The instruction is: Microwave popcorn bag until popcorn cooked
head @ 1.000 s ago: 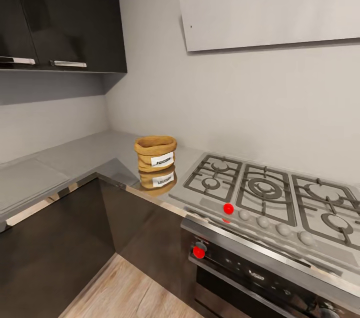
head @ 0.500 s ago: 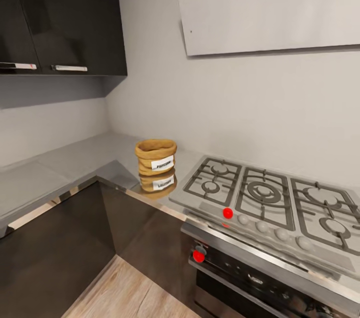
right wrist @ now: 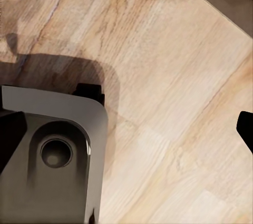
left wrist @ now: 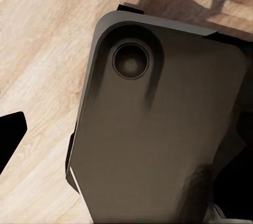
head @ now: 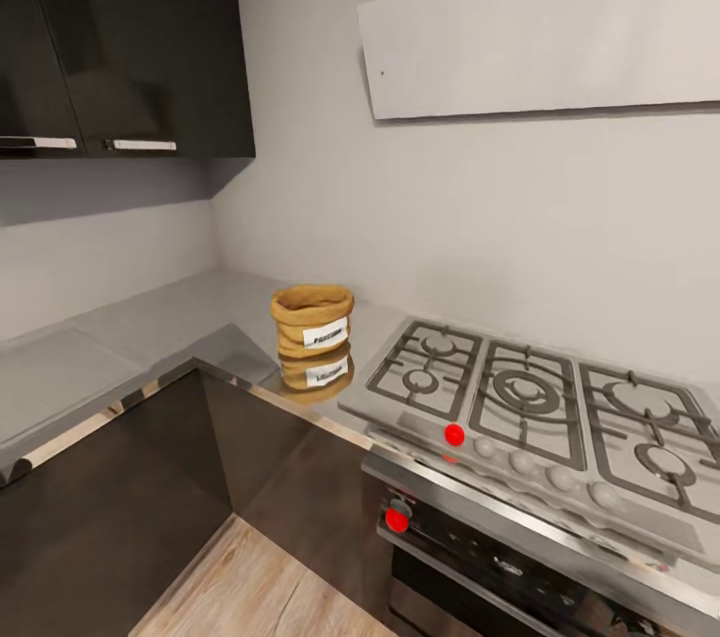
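Plainly, the small squat orange-brown popcorn bag with a rolled rim and a white label [head: 312,320] stands upright on the long glossy grey steel-like tabletop [head: 150,327], near the inner corner, just beside the grey gas hob with dark cast grates [head: 530,387]. Its mirror image lies on the shiny surface in front of it. Below the hob sits a built-in steel oven with red-marked knobs [head: 470,547], and dark wall cabinets [head: 120,37] hang above the tabletop.

The step in hand looks like the approach. The robot would do well to close in squarely on the bag, stopping short of the dark cabinet fronts, so an arm can reach over the edge without brushing the hob.

Both wrist views look down at pale wooden floor [right wrist: 179,92] and the robot's dark base [left wrist: 158,139]; whether either end effector is apart or together cannot be told.
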Controlling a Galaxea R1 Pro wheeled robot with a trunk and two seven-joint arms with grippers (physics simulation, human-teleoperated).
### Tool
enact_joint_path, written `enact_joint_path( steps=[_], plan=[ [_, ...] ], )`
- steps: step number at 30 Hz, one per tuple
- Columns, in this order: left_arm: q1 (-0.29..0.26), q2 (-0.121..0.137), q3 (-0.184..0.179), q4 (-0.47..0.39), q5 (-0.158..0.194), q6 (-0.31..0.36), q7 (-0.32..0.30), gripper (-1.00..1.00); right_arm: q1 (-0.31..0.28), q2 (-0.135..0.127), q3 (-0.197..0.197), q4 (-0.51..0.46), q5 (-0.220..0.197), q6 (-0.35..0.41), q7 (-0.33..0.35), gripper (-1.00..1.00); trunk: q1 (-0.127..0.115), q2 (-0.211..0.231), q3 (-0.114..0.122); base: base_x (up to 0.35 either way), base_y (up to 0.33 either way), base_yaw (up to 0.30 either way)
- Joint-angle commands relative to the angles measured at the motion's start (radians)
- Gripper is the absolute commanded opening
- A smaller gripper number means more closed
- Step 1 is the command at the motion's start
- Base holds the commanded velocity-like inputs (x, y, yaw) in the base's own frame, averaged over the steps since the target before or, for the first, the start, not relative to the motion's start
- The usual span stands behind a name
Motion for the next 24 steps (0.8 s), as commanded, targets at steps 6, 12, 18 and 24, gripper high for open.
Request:
enact_joint_path(
  steps=[6, 12, 18, 24],
  plan=[
    [0.0, 0.0, 0.007, -0.001, 0.001, -0.001, 0.0, 1.0, -0.001, -0.002, -0.008, 0.003, 0.009, -0.006, 0.002, 1.0, -0.023, 0.042, 0.018, 0.0, 0.0, 0.0],
    [0.0, 0.0, 0.007, -0.001, 0.001, -0.001, -0.001, 1.0, -0.001, -0.002, -0.007, 0.003, 0.009, -0.006, 0.002, 1.0, -0.046, 0.084, 0.037, 0.0, 0.0, 0.0],
    [0.0, 0.0, 0.007, -0.001, 0.001, -0.001, -0.001, 1.0, -0.001, -0.002, -0.007, 0.003, 0.009, -0.006, 0.002, 1.0, -0.069, 0.126, 0.056, 0.0, 0.0, 0.0],
    [0.0, 0.0, 0.007, -0.001, 0.001, -0.002, 0.0, 1.0, -0.001, 0.0, -0.007, 0.003, 0.009, -0.006, 0.0, 1.0, -0.092, 0.168, 0.074, 0.0, 0.0, 0.0]
  ],
)
